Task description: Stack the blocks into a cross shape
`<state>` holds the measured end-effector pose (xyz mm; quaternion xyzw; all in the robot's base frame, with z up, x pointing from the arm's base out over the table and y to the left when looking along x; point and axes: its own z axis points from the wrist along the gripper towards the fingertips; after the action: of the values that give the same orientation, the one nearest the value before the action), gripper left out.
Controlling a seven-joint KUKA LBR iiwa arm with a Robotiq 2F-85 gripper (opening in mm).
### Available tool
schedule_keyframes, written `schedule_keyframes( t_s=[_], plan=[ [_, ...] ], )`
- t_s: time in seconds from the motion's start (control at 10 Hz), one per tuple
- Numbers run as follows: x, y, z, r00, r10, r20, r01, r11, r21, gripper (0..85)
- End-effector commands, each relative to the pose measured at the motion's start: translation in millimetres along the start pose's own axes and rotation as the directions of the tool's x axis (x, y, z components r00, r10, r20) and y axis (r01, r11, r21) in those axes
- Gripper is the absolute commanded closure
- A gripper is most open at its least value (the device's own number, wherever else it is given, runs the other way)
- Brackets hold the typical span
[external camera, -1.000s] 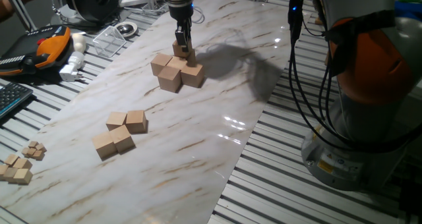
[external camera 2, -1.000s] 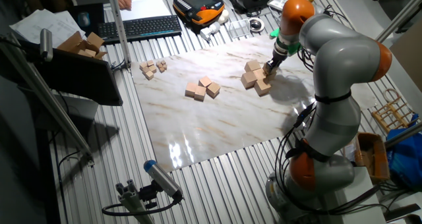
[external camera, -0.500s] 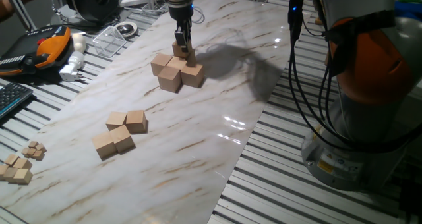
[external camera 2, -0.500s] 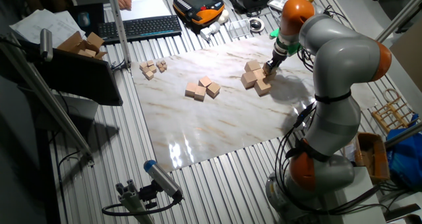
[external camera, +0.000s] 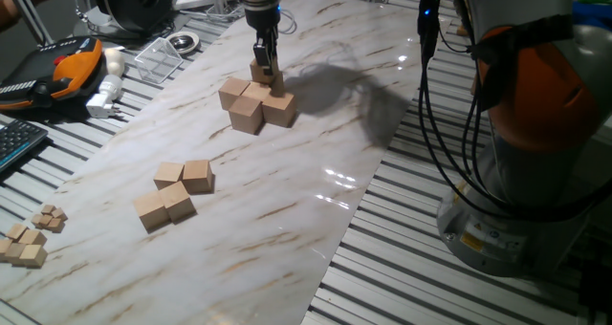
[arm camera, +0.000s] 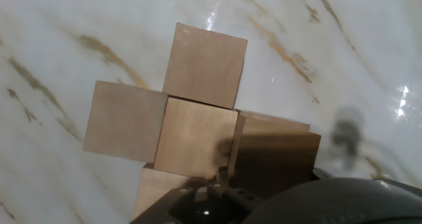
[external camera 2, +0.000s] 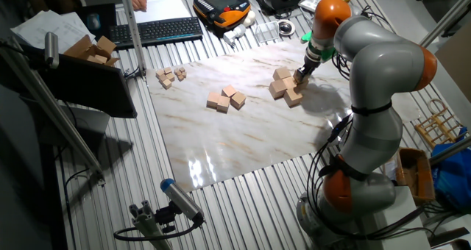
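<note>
Gripper [external camera: 265,67] stands upright over the far end of the cross cluster [external camera: 254,102], its fingers down on either side of the rear block [external camera: 261,74]; from this fixed view it looks closed on that block, which sits on top of another block, a level above the marble board [external camera: 316,143]. Four spare blocks [external camera: 174,193] lie nearer, close together, and tiny cubes [external camera: 31,237] sit off the board. From the other fixed view, the gripper [external camera 2: 300,75] meets the cluster [external camera 2: 285,87] at its far edge. Hand view shows the centre block [arm camera: 196,138] ringed by arms, cross nearly closed. Judged step: seating this block; next, release and lift straight up without nudging neighbours.
</note>
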<state>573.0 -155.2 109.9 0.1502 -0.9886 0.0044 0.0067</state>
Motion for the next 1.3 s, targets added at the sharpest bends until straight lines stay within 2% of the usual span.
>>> schedule_keyframes(
  t_s=[0.0, 0.4, 0.5, 0.8, 0.9, 1.1, 1.2],
  plan=[
    [0.0, 0.0, -0.1, 1.000, 0.000, 0.000, 0.000, 1.000, 0.000, 34.0],
    [0.3, -0.3, -0.1, 1.000, 0.013, -0.013, -0.013, 1.000, 0.000, 34.0],
    [0.3, -0.3, -0.2, 1.000, 0.013, -0.017, -0.013, 1.000, -0.002, 17.0],
    [0.3, -0.2, -0.7, 1.000, 0.014, -0.019, -0.014, 1.000, -0.010, 17.0],
    [0.1, 1.1, -5.4, 1.000, 0.023, -0.016, -0.023, 0.999, -0.022, 17.0],
    [-2.0, 10.6, -27.3, 0.998, 0.052, -0.044, -0.053, 0.998, -0.019, 17.0],
    [-4.5, 15.9, -34.4, 0.997, 0.060, -0.048, -0.060, 0.998, -0.018, 17.0]
  ],
)
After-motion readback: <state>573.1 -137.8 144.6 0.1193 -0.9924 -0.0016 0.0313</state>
